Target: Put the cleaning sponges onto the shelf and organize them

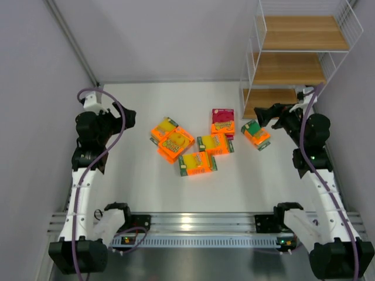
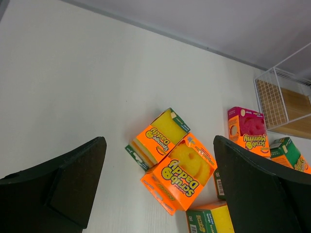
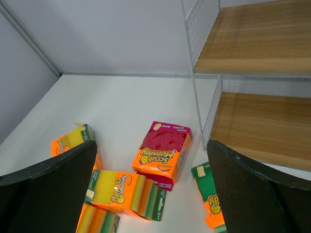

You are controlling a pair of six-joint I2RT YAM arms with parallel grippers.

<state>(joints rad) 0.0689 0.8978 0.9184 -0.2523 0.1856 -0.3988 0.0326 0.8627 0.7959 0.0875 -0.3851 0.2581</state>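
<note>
Several sponge packs lie loose on the white table. Two orange ones (image 1: 164, 128) (image 1: 176, 144) touch at the left of the group, with two more (image 1: 198, 164) (image 1: 215, 143) to their right. A magenta-topped pack (image 1: 222, 122) and a green-edged pack (image 1: 256, 134) lie nearest the shelf (image 1: 293, 58), whose boards are bare. My left gripper (image 1: 126, 117) is open and empty, left of the group; its view shows the two orange packs (image 2: 158, 138) (image 2: 182, 172). My right gripper (image 1: 263, 114) is open and empty above the green-edged pack, with the magenta pack (image 3: 164, 150) between its fingers in view.
The shelf's white wire side (image 3: 206, 116) and lower board (image 3: 262, 126) stand just beyond the right gripper. Grey walls enclose the table on the left, back and right. The arm bases sit on a metal rail (image 1: 193, 225) at the near edge.
</note>
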